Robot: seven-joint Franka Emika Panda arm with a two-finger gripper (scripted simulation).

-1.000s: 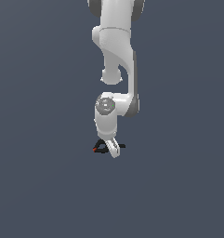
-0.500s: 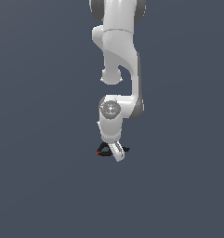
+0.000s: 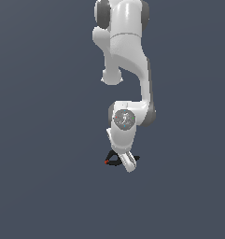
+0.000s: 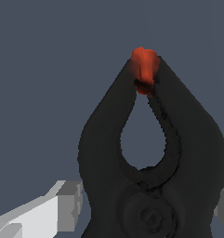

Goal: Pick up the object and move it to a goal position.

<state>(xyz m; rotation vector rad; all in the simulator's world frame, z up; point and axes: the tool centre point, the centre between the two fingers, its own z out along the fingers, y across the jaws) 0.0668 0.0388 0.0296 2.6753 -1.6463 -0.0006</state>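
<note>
No writing shows anywhere. The claw (image 3: 127, 163) straddles the black clamp (image 3: 115, 159), red tip (image 4: 144, 64) at nine o'clock; its grip I cannot tell.

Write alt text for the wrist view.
A black spring clamp fills the wrist view, its two arms curving around a teardrop-shaped gap to meet at a small red tip. Two pale grey fingers of the gripper show on either side of it against a plain slate-grey ground.
</note>
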